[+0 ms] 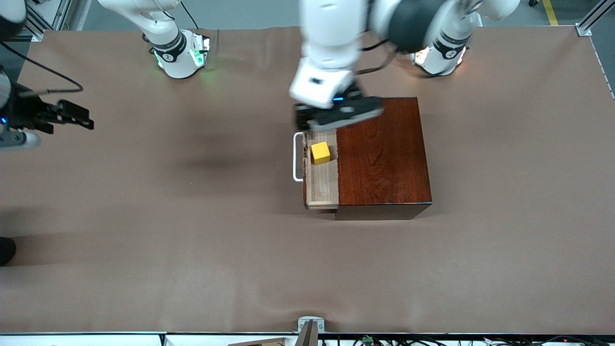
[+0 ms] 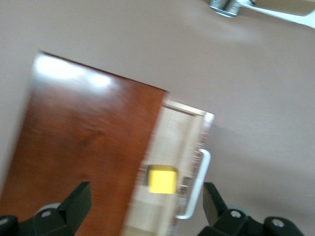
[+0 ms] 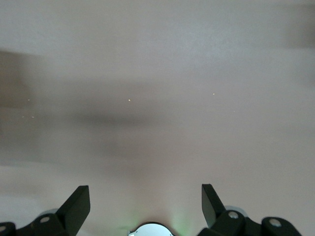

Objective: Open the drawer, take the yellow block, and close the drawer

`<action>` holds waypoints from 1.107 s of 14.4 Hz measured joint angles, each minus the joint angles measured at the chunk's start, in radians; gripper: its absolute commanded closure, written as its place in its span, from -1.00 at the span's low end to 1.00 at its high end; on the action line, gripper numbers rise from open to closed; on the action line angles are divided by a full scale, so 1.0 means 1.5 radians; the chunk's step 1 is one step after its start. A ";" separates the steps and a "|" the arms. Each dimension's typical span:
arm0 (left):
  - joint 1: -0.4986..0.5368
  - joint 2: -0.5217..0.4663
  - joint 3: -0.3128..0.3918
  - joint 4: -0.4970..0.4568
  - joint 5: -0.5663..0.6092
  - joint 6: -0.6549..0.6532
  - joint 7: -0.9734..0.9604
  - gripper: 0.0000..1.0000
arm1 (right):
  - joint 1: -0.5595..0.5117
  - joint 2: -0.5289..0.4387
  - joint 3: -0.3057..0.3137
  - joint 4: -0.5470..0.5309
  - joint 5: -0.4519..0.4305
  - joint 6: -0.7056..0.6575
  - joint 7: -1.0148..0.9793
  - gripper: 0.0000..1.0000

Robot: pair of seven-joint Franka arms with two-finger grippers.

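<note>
The drawer point(image 1: 321, 185) is pulled partly out of the mahogany box point(image 1: 382, 154), its white handle point(image 1: 296, 158) toward the right arm's end. The yellow block point(image 1: 320, 153) sits in the pale tray. My left gripper point(image 1: 336, 117) is open and empty, up in the air over the box's edge and the drawer's end farthest from the camera. In the left wrist view the block point(image 2: 162, 179) lies between the open fingers point(image 2: 76, 201), with the handle point(image 2: 194, 184) beside it. My right gripper point(image 1: 72, 115) is open and empty, waiting over the table at the right arm's end.
Brown paper covers the table point(image 1: 192, 230). The two arm bases point(image 1: 180, 55) stand along the edge farthest from the camera. A metal bracket point(image 1: 310, 327) sits at the nearest table edge.
</note>
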 measured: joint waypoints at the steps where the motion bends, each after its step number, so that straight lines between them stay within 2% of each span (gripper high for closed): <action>1: 0.031 -0.019 0.000 -0.003 0.000 -0.021 0.050 -1.00 | 0.000 0.008 0.000 0.000 -0.001 0.003 0.000 -1.00; 4: 0.117 -0.059 0.000 -0.012 -0.002 -0.070 0.195 -1.00 | 0.000 0.012 0.003 0.004 -0.001 0.006 0.001 -1.00; 7: 0.176 -0.086 0.000 -0.032 -0.003 -0.091 0.298 -1.00 | 0.005 0.011 0.011 0.010 0.000 0.006 0.045 -1.00; 13: 0.195 -0.114 -0.001 -0.076 -0.003 -0.092 0.345 -1.00 | 0.101 0.011 0.025 0.019 0.007 0.006 0.288 -1.00; 16: 0.214 -0.117 -0.001 -0.085 -0.003 -0.092 0.386 -1.00 | 0.116 0.011 0.025 0.019 0.034 0.010 0.357 -1.00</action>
